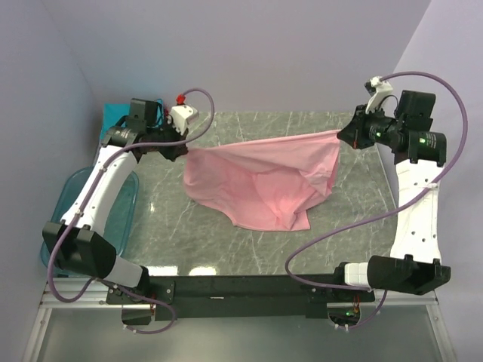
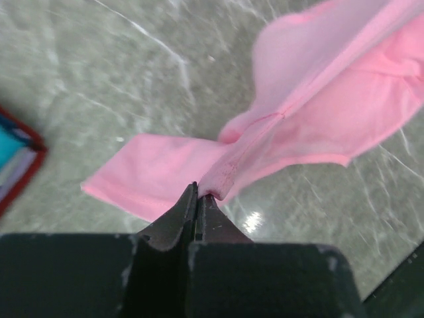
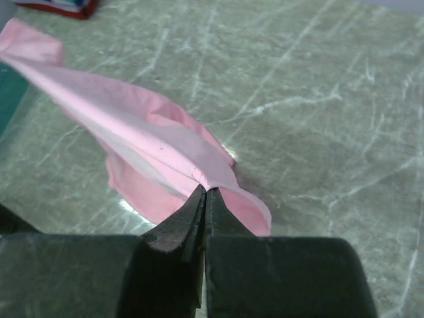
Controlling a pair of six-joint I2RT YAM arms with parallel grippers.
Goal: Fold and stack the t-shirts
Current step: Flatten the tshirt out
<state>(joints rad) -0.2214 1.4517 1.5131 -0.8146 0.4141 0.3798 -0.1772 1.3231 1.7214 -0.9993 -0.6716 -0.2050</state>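
A light pink t-shirt [image 1: 264, 181] hangs stretched between both grippers above the marble table, its lower part sagging onto the tabletop. My left gripper [image 1: 183, 148] is shut on the shirt's left edge [image 2: 218, 182] at the seam. At the far right, my right gripper [image 1: 343, 136] is shut on the other edge [image 3: 205, 179]. A folded teal t-shirt [image 1: 113, 121] lies at the far left corner behind the left arm. Folded shirts with red and white edges [image 2: 16, 165] show at the left of the left wrist view and the top left of the right wrist view [image 3: 59, 5].
A translucent blue plastic bin [image 1: 90, 215] stands at the table's left edge under the left arm. The grey marble table [image 1: 226, 249] reaches a black rail at the near edge. Lilac walls enclose the back and sides.
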